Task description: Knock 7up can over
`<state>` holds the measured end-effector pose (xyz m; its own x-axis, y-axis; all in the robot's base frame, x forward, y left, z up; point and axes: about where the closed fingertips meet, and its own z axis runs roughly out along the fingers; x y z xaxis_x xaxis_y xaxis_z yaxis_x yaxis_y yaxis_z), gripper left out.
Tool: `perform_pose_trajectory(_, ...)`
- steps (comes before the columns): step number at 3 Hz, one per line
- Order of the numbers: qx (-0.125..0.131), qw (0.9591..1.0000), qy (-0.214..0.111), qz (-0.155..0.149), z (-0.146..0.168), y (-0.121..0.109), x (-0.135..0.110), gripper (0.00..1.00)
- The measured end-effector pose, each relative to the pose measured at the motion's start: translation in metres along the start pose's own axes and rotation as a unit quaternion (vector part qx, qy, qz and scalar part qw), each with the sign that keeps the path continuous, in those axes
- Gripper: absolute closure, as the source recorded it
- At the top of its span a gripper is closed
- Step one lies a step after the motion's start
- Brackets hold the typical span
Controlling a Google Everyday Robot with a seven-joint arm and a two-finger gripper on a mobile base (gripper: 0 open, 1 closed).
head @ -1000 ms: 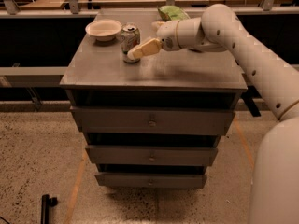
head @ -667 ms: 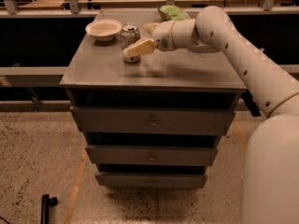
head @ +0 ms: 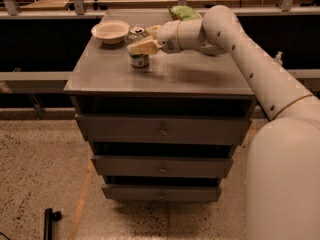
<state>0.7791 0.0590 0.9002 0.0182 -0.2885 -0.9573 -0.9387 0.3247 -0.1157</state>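
now, claw [head: 141,39]: spread, moved left vs a sec ago, up against 7up can [head: 139,60]
7up can: upright on worktop [head: 190,76]
task: prob. mid-push, not tipped yet

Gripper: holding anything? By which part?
Cannot tell. The cream gripper is at the upper half of the small silver-and-green 7up can, which stands upright on the grey cabinet top.

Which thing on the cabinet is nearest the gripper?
The upright can: the gripper is at its top, while the white bowl and green bag sit farther away.
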Motion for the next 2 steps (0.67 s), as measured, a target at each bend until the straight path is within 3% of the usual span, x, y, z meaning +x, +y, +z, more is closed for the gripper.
perform_pose_trajectory(1, -0.008, 0.999, 0.034, -0.028, -0.009, -0.001, -0.006, 0.86)
perform_pose_trajectory(2, -0.015, 0.992, 0.109, -0.063, -0.026, 0.0, -0.01, 1.0)
